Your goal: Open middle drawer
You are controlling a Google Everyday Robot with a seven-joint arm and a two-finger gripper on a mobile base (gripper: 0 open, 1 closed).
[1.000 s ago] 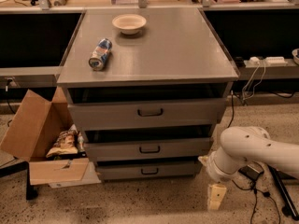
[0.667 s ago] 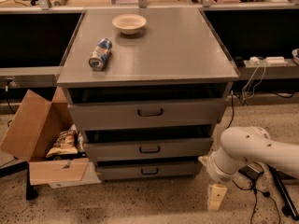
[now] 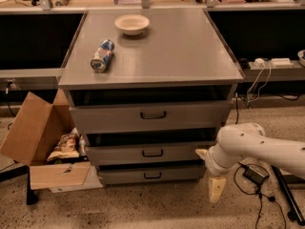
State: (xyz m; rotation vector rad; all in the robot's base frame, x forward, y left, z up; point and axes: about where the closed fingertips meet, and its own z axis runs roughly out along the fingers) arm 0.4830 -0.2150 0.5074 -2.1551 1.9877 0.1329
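The grey cabinet has three drawer fronts. The middle drawer is the mid-height one, shut, with a small dark loop handle at its centre. The taller drawer is above it and the slimmest drawer below it, both shut. My gripper hangs at the end of the white arm, low by the cabinet's right front corner. It is to the right of the middle drawer and apart from its handle, holding nothing that shows.
A white bowl and a can lying on its side are on the cabinet top. An open cardboard box with snack bags stands on the floor at the left. Cables and a power brick lie on the floor at the right.
The arm and gripper have shifted slightly forward and left, closer to the cabinet's right front corner. The drawers have not moved.
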